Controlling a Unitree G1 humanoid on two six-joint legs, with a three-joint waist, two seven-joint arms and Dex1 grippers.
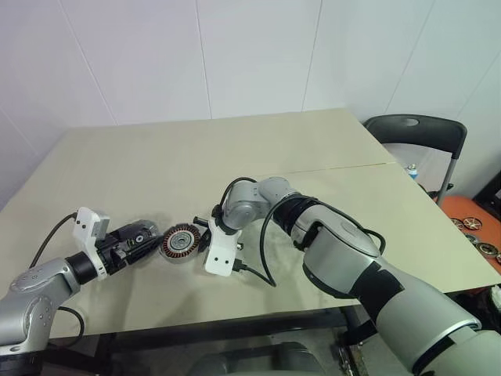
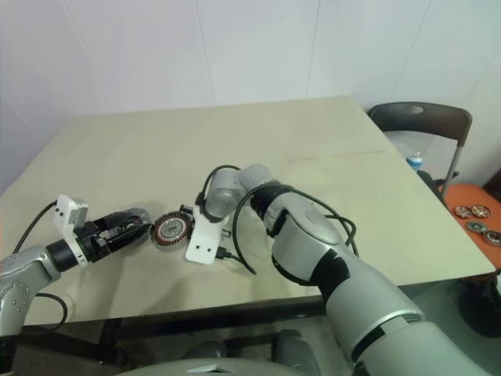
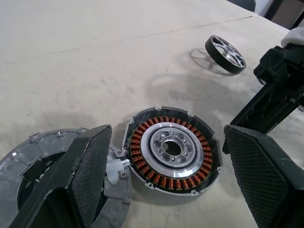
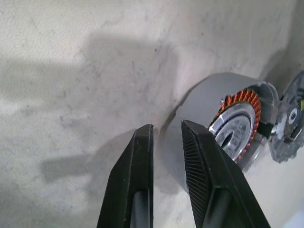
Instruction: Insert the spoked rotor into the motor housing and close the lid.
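Copper motor housing [image 3: 173, 149] between wide left claw [image 3: 175, 185] fingers.

Both eye views look forward and down from above the table's [image 1: 329, 149] near edge, taking in most of the tabletop; they share the motor housing [image 1: 181, 243] near that edge. The left wrist view sits close and low, facing the housing across the table. The right wrist view looks steeply down at the housing's outer wall, very near.
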